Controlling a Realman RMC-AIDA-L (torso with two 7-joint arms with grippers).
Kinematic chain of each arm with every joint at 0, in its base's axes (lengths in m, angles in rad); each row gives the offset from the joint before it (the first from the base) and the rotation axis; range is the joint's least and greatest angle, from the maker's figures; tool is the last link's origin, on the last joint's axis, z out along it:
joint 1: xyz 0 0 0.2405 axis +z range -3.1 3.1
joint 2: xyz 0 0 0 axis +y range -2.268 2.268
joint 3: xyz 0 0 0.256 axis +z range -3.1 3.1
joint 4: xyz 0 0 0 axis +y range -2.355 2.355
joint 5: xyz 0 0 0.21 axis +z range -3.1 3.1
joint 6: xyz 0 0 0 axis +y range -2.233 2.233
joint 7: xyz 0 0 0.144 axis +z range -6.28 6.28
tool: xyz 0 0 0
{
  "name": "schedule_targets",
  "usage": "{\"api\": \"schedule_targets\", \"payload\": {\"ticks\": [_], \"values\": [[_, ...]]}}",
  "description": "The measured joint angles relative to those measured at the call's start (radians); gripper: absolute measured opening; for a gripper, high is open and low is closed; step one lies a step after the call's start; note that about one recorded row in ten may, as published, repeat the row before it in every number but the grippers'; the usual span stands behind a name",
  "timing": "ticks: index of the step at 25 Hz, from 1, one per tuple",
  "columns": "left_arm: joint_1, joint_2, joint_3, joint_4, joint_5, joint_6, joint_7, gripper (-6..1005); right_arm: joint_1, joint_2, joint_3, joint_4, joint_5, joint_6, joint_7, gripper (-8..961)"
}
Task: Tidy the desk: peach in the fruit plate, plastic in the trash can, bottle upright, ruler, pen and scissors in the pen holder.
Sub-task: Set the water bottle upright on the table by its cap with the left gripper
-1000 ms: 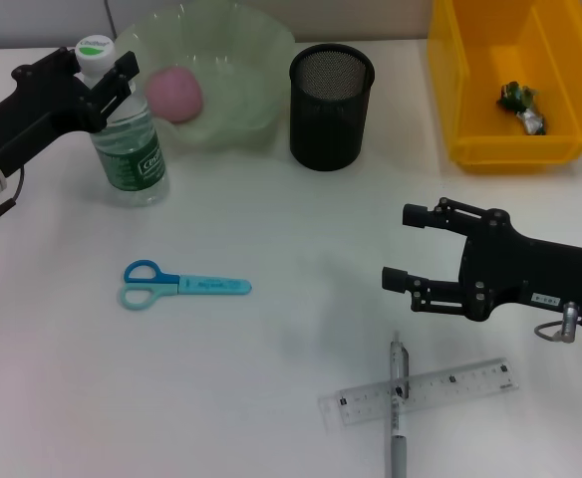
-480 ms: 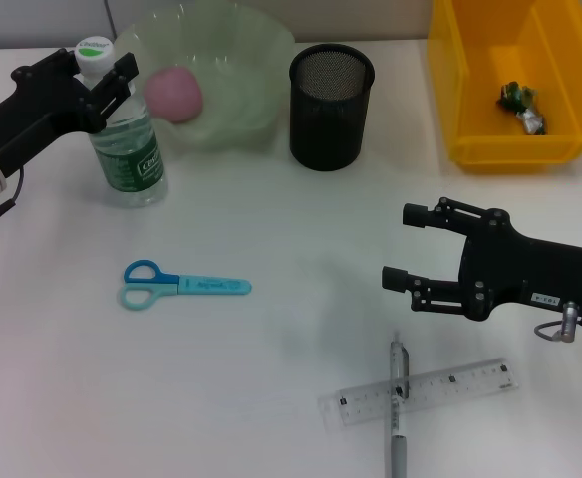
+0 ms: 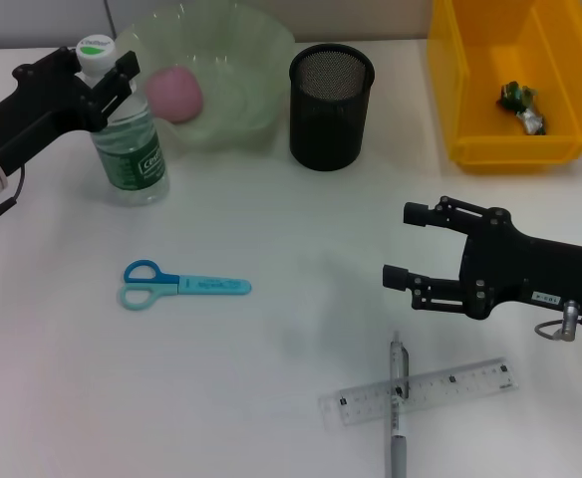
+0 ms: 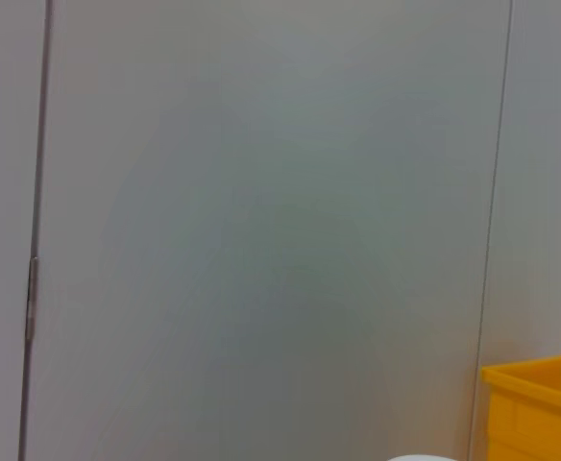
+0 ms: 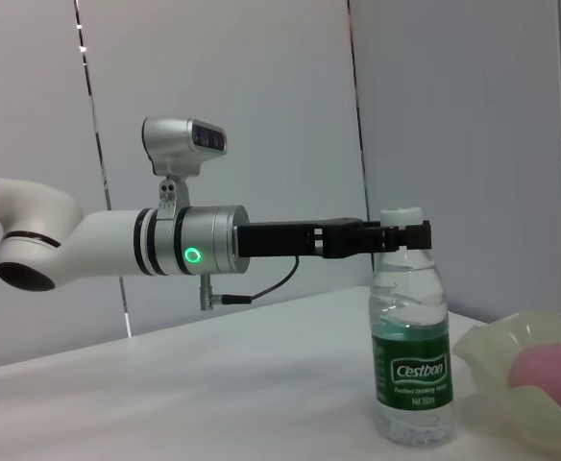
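Observation:
The clear water bottle (image 3: 132,149) stands upright at the back left, and my left gripper (image 3: 97,68) is shut on its neck just under the white cap. The right wrist view shows the same hold on the bottle (image 5: 410,365). A pink peach (image 3: 174,95) lies in the pale green fruit plate (image 3: 241,50). The crumpled plastic (image 3: 522,108) is inside the yellow trash can (image 3: 470,100). Blue scissors (image 3: 181,286) lie flat at the left middle. A clear ruler (image 3: 460,383) and a grey pen (image 3: 398,418) lie crossed near the front. My right gripper (image 3: 401,245) hovers open just behind them. The black mesh pen holder (image 3: 331,110) stands at the back centre.
The plate sits right beside the bottle, and the pen holder is just right of the plate. Open white tabletop lies between the scissors and my right gripper. The left wrist view shows only a wall and a corner of the yellow bin (image 4: 540,403).

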Motion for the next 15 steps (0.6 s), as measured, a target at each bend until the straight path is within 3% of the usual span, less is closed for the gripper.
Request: {"api": "schedule_targets", "payload": {"ticks": [13,15], "values": [[-0.003,-0.002,-0.006,0.0,-0.004,0.0,0.001,466,0.003,0.0,0.001,0.0,0.0,0.01,0.002,818],[-0.003,-0.002,-0.007,0.0,-0.004,0.001,0.001,536,0.003,0.0,0.001,0.0,0.0,0.012,0.002,818]]}}
